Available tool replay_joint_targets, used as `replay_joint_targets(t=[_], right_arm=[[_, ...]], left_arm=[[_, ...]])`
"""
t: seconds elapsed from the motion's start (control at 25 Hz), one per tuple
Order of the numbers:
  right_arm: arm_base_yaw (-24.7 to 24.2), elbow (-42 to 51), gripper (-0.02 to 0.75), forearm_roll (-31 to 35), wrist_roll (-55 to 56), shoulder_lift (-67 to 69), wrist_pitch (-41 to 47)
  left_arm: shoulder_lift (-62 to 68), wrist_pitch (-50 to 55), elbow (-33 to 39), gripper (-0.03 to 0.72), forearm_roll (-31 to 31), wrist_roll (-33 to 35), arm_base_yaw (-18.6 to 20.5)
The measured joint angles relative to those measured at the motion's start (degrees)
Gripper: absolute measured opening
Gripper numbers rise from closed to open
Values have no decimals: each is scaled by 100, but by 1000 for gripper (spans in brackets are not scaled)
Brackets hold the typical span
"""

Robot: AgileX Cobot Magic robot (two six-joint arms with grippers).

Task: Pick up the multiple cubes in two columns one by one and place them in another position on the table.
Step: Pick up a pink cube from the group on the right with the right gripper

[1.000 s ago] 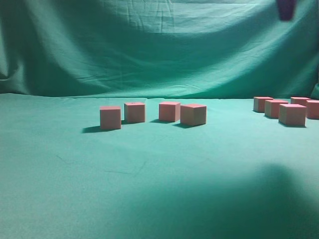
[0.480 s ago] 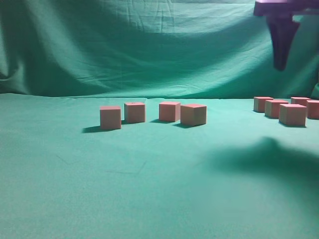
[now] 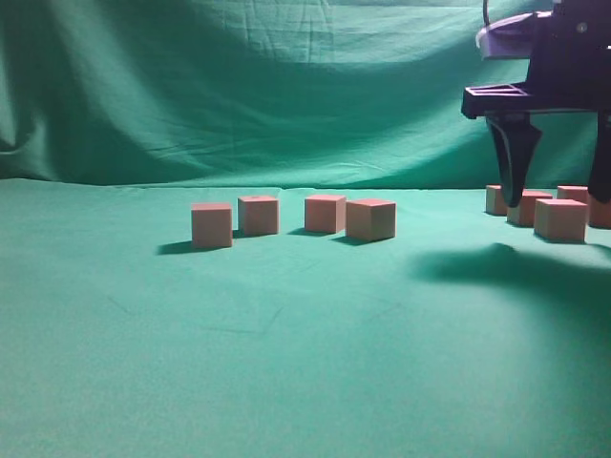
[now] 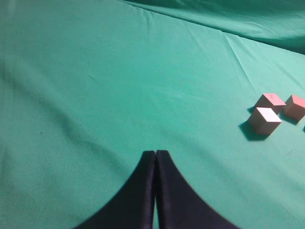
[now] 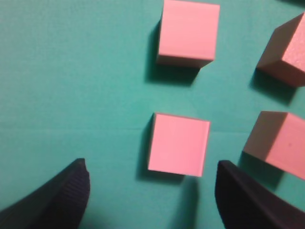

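Observation:
Four cubes stand in a loose row mid-table: (image 3: 211, 225), (image 3: 258, 215), (image 3: 325, 213), (image 3: 370, 219). Several more cubes cluster at the far right, the nearest one (image 3: 559, 218). My right gripper (image 3: 557, 194) hangs open above this cluster, its fingers either side of it. In the right wrist view the open jaws (image 5: 151, 164) flank one cube (image 5: 178, 143), apart from it; others lie beyond (image 5: 188, 32) and to the right (image 5: 276, 143). My left gripper (image 4: 156, 153) is shut and empty over bare green table (image 4: 95, 95); three cubes (image 4: 263, 120) lie to its right.
A draped green cloth backdrop (image 3: 286, 86) rises behind the table. The right arm's shadow (image 3: 496, 267) falls on the cloth in front of the right cluster. The left arm does not show in the exterior view.
My right gripper has come down from the top edge of the exterior view to just above the right cluster of cubes. The cubes have not moved.

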Motion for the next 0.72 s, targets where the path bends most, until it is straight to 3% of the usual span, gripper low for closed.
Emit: replay_joint_targets(t=[0.72], right_arm=[[-177,-65,539,-437,385,288,-477]], left_arm=[[0,0,0,0,0,0,0]])
